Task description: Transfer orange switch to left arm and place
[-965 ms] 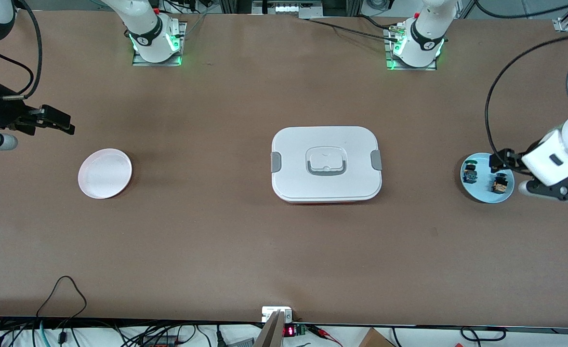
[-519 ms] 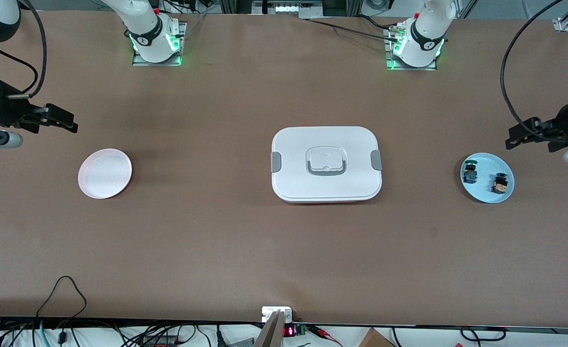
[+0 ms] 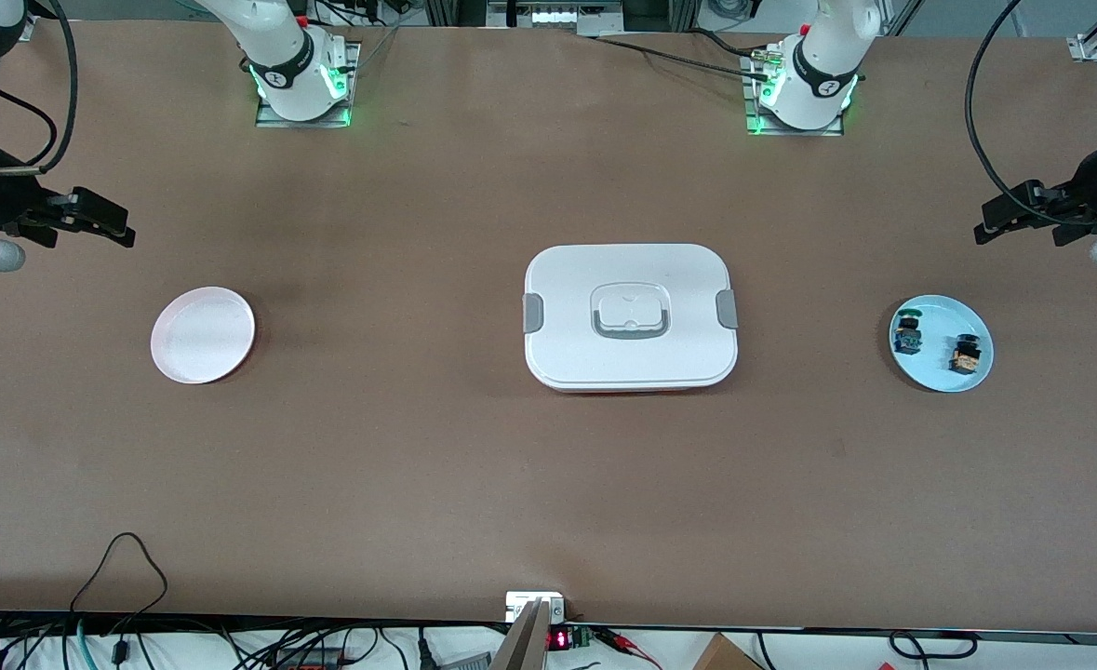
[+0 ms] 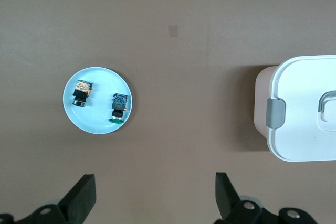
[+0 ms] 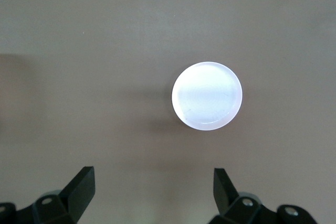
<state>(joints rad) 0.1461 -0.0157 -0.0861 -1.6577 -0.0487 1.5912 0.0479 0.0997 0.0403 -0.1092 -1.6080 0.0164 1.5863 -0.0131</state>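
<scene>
the orange switch (image 3: 965, 355) is seen lying on a pale blue plate (image 3: 939, 372) toward the left arm's end of the table (image 3: 436, 465). a second small switch with a blue body and green cap (image 3: 906, 335) is laid on the same plate, just beside the orange one and apart from it. in the left wrist view the orange switch (image 4: 81, 93) and the blue-green switch (image 4: 119, 108) are both shown on the plate (image 4: 97, 124), neither touched by anything.

the box (image 3: 631, 316) is set with its lid on at the middle of the table, between the two plates and well apart from each; its grey side clips and recessed handle are visible. one end of the box (image 4: 304, 108) is caught in the left wrist view.

a pink plate (image 3: 203, 335) is placed toward the right arm's end of the table, and nothing is seen on it; it is shown again in the right wrist view (image 5: 207, 96).

the left gripper (image 3: 999, 223) is held in the air over bare table near the blue plate, jaws spread wide with nothing between them; its fingertips (image 4: 84, 195) are seen far apart in the left wrist view. the right gripper (image 3: 111, 223) is held in the air over bare table near the pink plate, jaws likewise spread wide and holding nothing, as its fingertips (image 5: 84, 182) show.
</scene>
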